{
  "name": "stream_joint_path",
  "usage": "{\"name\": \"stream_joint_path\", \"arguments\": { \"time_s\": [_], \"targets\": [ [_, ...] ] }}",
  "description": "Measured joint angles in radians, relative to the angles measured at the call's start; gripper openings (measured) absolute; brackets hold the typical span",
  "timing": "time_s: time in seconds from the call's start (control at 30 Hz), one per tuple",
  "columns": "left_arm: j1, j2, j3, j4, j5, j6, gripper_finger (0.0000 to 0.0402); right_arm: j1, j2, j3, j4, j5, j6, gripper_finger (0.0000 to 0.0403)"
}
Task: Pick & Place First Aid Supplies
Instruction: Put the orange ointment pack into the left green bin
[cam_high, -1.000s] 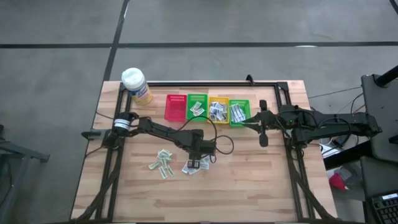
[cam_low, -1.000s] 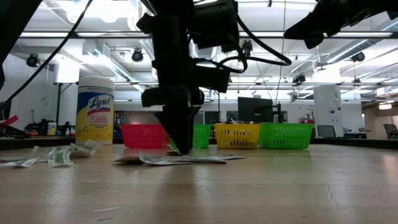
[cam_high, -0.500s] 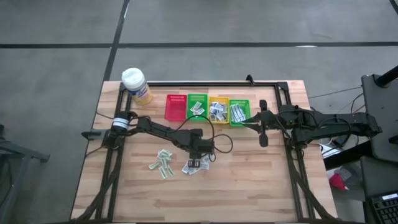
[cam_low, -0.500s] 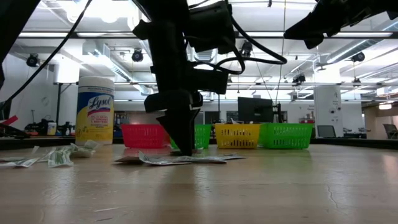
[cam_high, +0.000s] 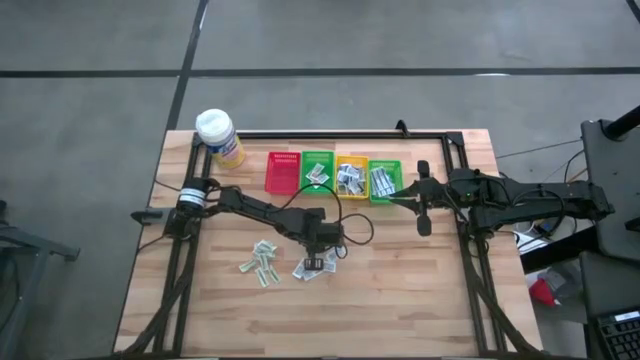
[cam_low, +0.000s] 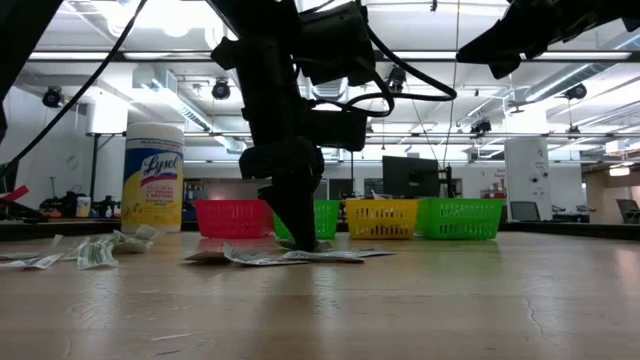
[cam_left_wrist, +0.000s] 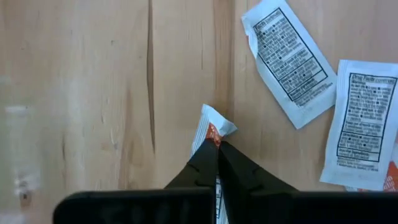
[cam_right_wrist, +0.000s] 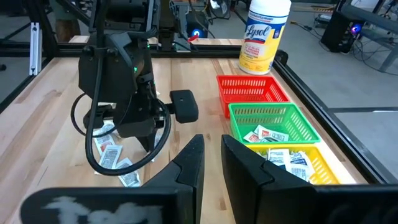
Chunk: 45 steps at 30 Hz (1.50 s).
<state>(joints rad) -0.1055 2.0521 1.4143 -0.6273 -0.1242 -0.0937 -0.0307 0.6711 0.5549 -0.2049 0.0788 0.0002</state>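
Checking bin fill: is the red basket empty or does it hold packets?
Empty. The red basket shows only bare mesh floor, while the green basket beside it holds packets.

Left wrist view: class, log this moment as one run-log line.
left end effector: shut on packet | table: wood | right end effector: idle beside baskets

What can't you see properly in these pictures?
- Most of the packet the left tool is shut on: left wrist view, the fingers hide it.
- The print on the loose packets: high view, too small.
- The red basket's inside: low view, its wall blocks it.
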Motion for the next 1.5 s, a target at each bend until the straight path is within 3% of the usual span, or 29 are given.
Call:
{"name": "stream_joint_path", "arguments": {
  "time_s": [0.33,0.97,1.27,1.5],
  "targets": [
    [0.006,-0.035,0.119,-0.146,-0.020,-0.011,0.0002,0.000,0.000,0.000,0.000,0.000,0.000,0.0052],
    [0.156,-0.332,0.214,-0.158,-0.367,-0.044,0.0000,0.000,0.000,0.000,0.000,0.000,-0.001,0.0052],
    [0.241,-0.332,0.234,-0.125,-0.393,0.004,0.0000,0.000,0.000,0.000,0.000,0.000,-0.001,0.0052],
    [0.330,-0.332,0.234,-0.122,-0.419,-0.052,0.0000,0.000,0.000,0.000,0.000,0.000,-0.001,0.0052]
  ]
}}
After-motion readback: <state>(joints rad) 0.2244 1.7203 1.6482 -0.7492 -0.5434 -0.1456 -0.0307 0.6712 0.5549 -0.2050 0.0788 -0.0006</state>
